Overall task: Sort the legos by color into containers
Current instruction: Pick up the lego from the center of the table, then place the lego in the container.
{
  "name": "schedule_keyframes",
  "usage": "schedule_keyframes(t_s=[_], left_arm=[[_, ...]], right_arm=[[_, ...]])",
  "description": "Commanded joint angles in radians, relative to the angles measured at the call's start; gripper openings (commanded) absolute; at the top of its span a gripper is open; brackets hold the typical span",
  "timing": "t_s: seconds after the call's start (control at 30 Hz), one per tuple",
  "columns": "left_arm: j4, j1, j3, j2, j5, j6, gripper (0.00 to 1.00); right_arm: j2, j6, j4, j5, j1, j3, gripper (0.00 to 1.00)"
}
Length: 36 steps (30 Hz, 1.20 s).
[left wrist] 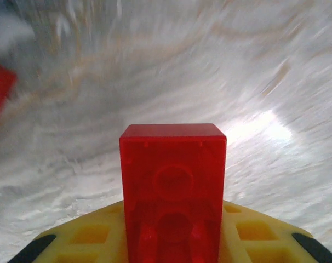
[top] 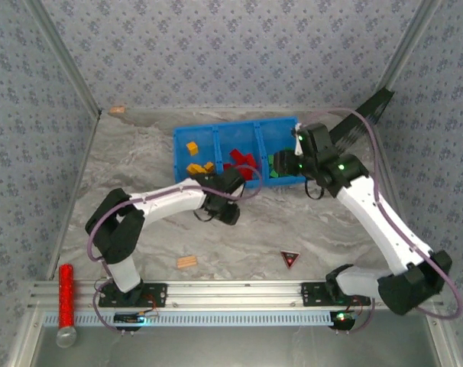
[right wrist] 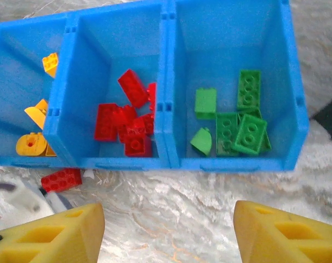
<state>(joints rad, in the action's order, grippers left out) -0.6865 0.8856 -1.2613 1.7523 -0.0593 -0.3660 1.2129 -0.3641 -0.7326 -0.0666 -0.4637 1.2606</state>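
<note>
The left gripper [top: 233, 182] is clamped on a red brick [left wrist: 173, 164], which stands up between its yellow fingers over the marble table [top: 140, 153], just on the near side of the blue bin [right wrist: 122, 162]. The right gripper [right wrist: 169, 230] hangs open with nothing between its fingers, near the bin's right half. The bin's compartments hold yellow bricks [right wrist: 32, 143] on the left, red bricks [right wrist: 127, 118] in the middle and green bricks [right wrist: 240, 129] on the right.

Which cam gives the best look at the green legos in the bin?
Right wrist: the green legos lie in plain sight in the blue bin's right compartment, studs clear. Top external gives them as a small green patch beside the right arm. Left wrist looks at a red brick instead.
</note>
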Motion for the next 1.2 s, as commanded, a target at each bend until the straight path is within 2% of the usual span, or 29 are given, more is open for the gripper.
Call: schedule_keyframes(t_s=[0.0,0.13,0.3,0.5,0.7,0.9,1.17], left_arm=[[-0.110,-0.006,-0.199,0.062,0.011,0.039,0.33],[-0.165,-0.022,-0.459,0.202,0.040,0.083,0.33],[-0.283,-0.077,-0.830,0.426,0.126,0.082,0.35],[-0.386,-0.154,-1.156,0.641,0.130,0.048,0.36],[-0.402,-0.184,-1.234,0.713,0.112,0.047,0.37],[-0.395,-0.196,-1.211,0.731,0.095,0.036,0.39],[-0.399,-0.195,-1.212,0.710,0.103,0.036,0.56]], right_arm=[[-0.085,-0.074,-0.014,0.011,0.016,-0.105,0.65],[-0.172,-0.111,0.000,0.040,0.029,-0.204,0.66],[-0.213,-0.092,-0.009,0.067,0.046,-0.212,0.68],[-0.230,-0.104,-0.019,0.095,0.049,-0.243,0.68],[-0.240,-0.136,0.023,0.128,0.049,-0.306,0.67],[-0.239,-0.205,0.084,0.150,0.031,-0.381,0.67],[-0.259,-0.214,0.066,0.138,0.028,-0.392,0.69]])
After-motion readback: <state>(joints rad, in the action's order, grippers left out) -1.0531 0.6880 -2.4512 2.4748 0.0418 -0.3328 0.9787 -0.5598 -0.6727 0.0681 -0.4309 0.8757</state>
